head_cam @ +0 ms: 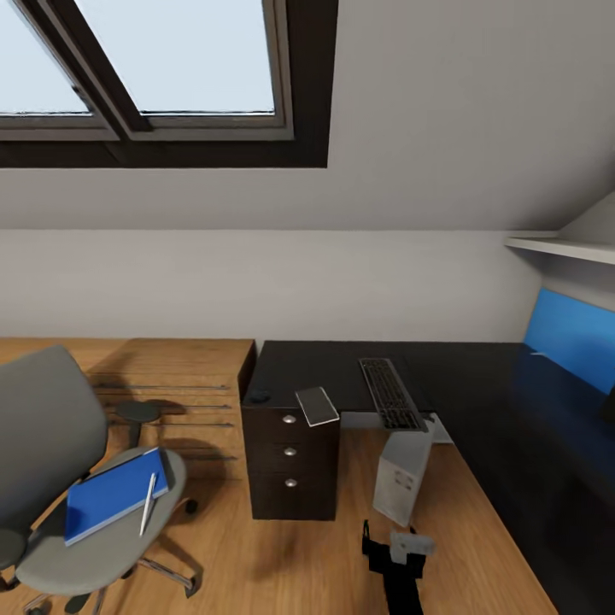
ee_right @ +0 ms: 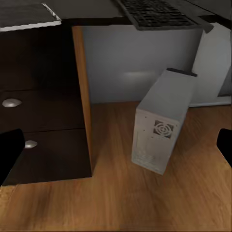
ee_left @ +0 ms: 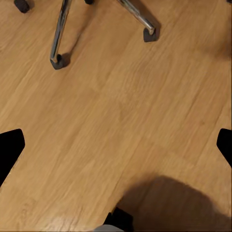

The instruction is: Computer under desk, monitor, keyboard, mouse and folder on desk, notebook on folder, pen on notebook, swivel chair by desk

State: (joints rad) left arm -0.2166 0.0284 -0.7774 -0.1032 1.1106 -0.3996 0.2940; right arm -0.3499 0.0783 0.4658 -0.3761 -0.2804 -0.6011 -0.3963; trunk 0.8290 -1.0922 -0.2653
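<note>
Both jaws spread wide and empty: left gripper [ee_left: 116, 145] over bare wood floor [ee_left: 121, 111] near the chair's chrome legs, right gripper [ee_right: 116, 150] facing the computer [ee_right: 162, 125], which stands tilted under the desk [head_cam: 478, 384] edge beside the drawer unit [head_cam: 289, 465]. Keyboard [head_cam: 391, 393] and notebook [head_cam: 317, 406] overhang the desk's front edge, mouse [head_cam: 257, 398] at the corner; folder [head_cam: 113, 494] with pen [head_cam: 148, 504] on the swivel chair [head_cam: 60, 478] seat, so those likely get moved next
</note>
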